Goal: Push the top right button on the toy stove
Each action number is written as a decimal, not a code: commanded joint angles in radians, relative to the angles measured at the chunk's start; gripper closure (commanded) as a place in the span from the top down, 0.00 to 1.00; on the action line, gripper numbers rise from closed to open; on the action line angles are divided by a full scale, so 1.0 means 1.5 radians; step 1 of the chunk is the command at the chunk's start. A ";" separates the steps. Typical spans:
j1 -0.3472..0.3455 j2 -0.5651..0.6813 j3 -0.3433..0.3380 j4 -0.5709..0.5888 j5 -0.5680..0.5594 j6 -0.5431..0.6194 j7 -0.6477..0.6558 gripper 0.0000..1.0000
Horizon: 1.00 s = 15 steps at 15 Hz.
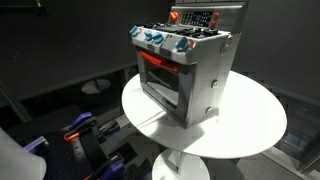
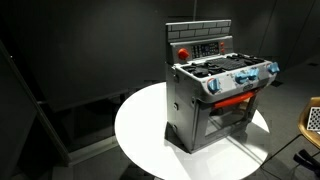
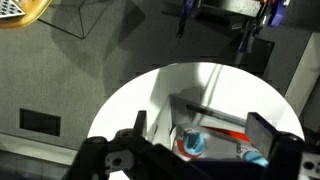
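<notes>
The toy stove [image 1: 185, 75] is a silver-grey box with a red door handle and blue knobs along its front. It stands on a round white table [image 1: 250, 125] and shows in both exterior views [image 2: 215, 95]. Its back panel carries a round red button [image 2: 183, 52] and a row of small buttons. In the wrist view my gripper [image 3: 200, 122] hangs open and empty above the stove's front [image 3: 215, 130]. A blue knob [image 3: 193, 143] shows between the fingers. The gripper does not show in either exterior view.
The table edge [image 3: 130, 110] drops to dark floor on all sides. A yellow mesh object [image 3: 20, 10] lies off the table, also in an exterior view [image 2: 312, 120]. Blue and purple clamps sit on the mounting table under my base.
</notes>
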State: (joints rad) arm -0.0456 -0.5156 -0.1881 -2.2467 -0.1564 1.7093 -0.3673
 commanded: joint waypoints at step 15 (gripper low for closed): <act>-0.008 0.146 0.076 0.007 -0.003 0.365 0.188 1.00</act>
State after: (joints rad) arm -0.0452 -0.3096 -0.0910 -2.2487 -0.1515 2.2420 -0.1131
